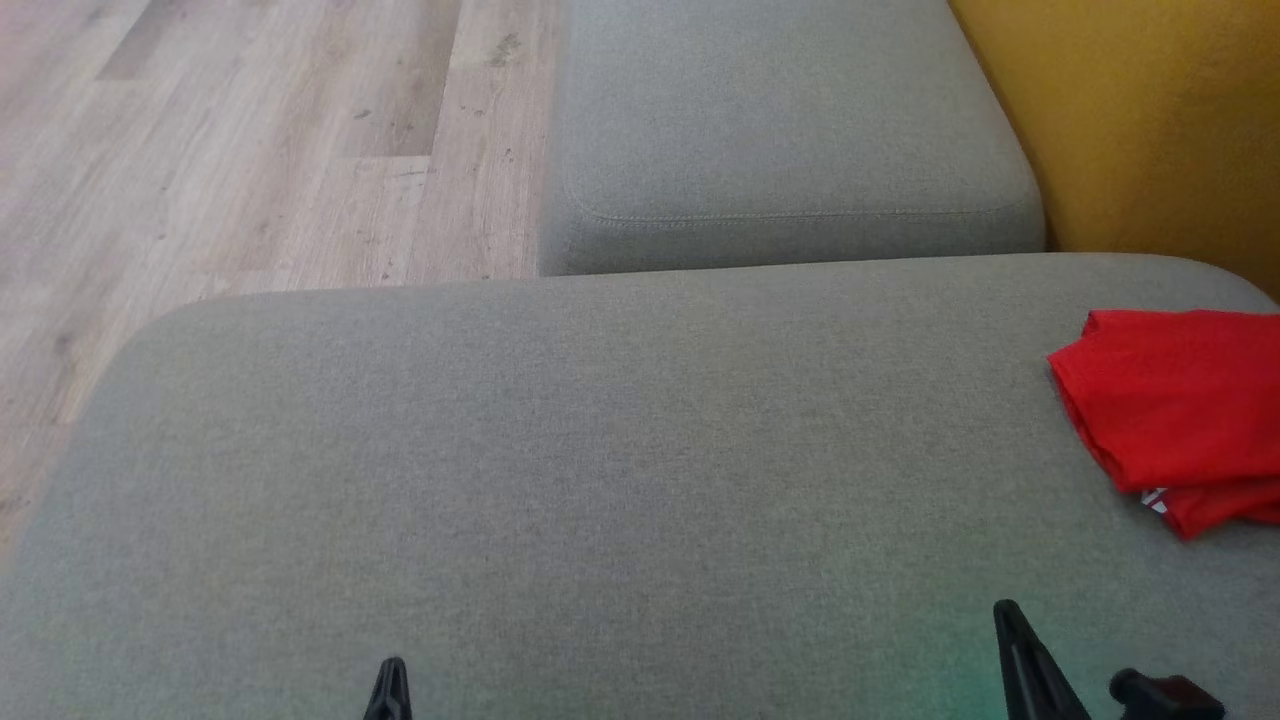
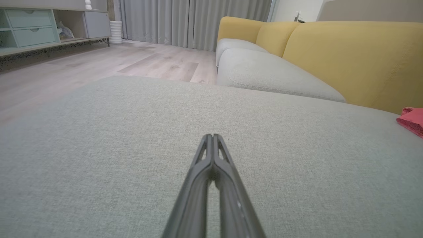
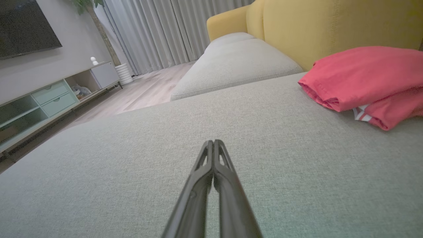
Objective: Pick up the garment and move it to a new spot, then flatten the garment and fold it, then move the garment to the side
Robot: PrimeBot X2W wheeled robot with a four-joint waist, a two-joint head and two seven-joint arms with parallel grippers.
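A folded red garment (image 1: pixel 1175 410) lies at the right edge of the wide grey sofa cushion (image 1: pixel 600 460), with a bit of white trim at its lower corner. From the right wrist the garment (image 3: pixel 366 77) sits ahead and to the right; from the left wrist just its corner (image 2: pixel 413 120) peeks in at the far right. My right gripper (image 1: pixel 1005 612) hovers low over the cushion, below and left of the garment, shut and empty (image 3: pixel 213 142). My left gripper (image 1: pixel 391 668) is near the front edge, far left of the garment, also shut with nothing in it (image 2: pixel 211 136).
A second grey seat cushion (image 1: pixel 790 130) lies beyond, with the yellow backrest (image 1: pixel 1150 130) along the right. Wooden floor (image 1: pixel 250 140) stretches to the left. A TV cabinet (image 3: pixel 49 99) and grey curtains (image 3: pixel 155 33) stand across the room.
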